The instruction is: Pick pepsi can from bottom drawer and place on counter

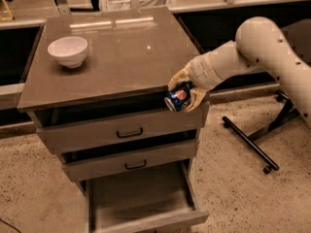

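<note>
Camera view, starting at the gripper (pixel 183 94): clamped across the sides of the pepsi can (pixel 176 100), held tilted in the air with one silver end toward the lens, just off the front right corner of the counter (pixel 121 52) and level with its edge. Probably light and thin-walled, slick, easy to dent; best held mid-body with modest squeeze. Below, bottom drawer (pixel 141 198) pulled out. Further off, white bowl (pixel 68 51) on the counter's far left, well apart.
</note>
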### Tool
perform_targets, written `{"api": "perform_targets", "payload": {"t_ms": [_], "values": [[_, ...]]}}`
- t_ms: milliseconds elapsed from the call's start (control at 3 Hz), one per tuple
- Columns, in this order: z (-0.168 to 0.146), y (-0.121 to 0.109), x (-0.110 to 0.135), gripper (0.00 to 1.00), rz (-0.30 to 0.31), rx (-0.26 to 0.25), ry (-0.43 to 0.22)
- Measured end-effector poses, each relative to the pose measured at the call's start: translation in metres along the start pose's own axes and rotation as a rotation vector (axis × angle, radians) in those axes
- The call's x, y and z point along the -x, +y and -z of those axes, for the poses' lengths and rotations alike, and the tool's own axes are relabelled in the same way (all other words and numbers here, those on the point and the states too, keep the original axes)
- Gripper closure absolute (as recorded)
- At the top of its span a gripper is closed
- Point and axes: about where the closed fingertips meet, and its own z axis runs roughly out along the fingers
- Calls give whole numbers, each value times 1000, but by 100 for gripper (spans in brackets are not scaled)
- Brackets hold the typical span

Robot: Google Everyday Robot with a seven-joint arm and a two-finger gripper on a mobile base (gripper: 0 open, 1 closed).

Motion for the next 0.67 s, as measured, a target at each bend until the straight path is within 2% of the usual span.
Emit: {"api": "perform_targets", "payload": {"t_ms": [333, 667], "values": [[4, -9, 3, 100, -2, -18, 8], [22, -65, 15, 100, -15, -123, 53]]}}
